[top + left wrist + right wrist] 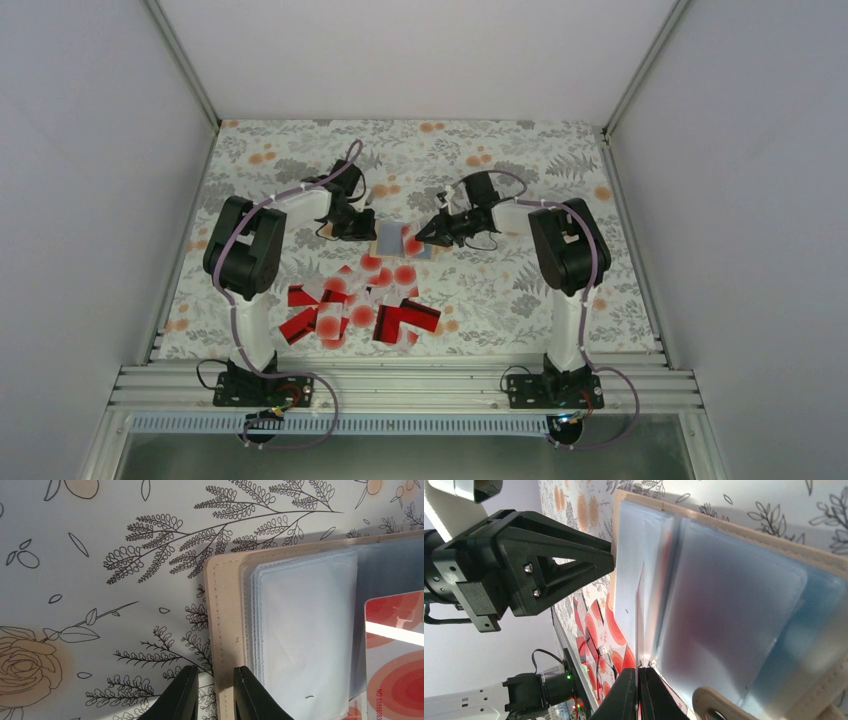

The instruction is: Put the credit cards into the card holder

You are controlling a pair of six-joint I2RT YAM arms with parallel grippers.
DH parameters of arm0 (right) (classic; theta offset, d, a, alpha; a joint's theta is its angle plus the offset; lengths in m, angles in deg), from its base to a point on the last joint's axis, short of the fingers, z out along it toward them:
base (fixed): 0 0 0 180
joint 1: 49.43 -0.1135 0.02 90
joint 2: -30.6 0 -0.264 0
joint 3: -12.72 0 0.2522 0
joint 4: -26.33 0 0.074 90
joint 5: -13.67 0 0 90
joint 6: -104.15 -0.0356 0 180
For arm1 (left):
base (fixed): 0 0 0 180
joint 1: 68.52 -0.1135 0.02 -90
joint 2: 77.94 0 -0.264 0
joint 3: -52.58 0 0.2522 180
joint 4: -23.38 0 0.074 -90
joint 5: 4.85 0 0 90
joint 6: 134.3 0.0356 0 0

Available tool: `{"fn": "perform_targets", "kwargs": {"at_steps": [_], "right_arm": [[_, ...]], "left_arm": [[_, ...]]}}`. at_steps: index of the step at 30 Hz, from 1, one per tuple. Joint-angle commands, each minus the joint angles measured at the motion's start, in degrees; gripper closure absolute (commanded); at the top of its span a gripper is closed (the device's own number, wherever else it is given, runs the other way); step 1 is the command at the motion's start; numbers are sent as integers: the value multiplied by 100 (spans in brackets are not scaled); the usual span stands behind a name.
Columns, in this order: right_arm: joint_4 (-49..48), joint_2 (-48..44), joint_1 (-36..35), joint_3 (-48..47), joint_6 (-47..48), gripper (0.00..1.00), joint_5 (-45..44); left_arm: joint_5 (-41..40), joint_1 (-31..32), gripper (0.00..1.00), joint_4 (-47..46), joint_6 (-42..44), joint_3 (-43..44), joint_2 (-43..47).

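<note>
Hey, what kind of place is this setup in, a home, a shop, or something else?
Most likely a lab test cell, not a home: plain white enclosure walls, a silver aluminium rail frame carrying the two arms' bases, and a floral-print table covering strewn with red and white plastic cards.

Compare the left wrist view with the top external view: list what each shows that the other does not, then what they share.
Only the left wrist view shows the card holder's stitched tan edge under the left gripper and its stacked clear sleeves. Only the top external view shows both arms whole, the right gripper shut at the holder, and the pile of loose credit cards nearer the bases. Both show the open holder, the floral table cover and a red-dotted card at the holder.
</note>
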Motion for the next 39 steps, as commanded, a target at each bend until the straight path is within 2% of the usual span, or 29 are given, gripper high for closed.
{"fn": "perform_targets", "kwargs": {"at_steps": [1, 8, 20, 39], "right_arm": [[117, 218, -63, -241, -24, 96, 166], [392, 346, -81, -391, -8, 96, 121], [594, 5, -78, -94, 106, 96, 207], [268, 519, -81, -549, 22, 96, 555]], "left_arm": [[63, -17, 80, -40, 86, -101, -53], [92, -15, 80, -83, 64, -189, -17], [107, -10, 80, -134, 69, -274, -25], [215, -9, 80, -148, 145, -274, -11]]}}
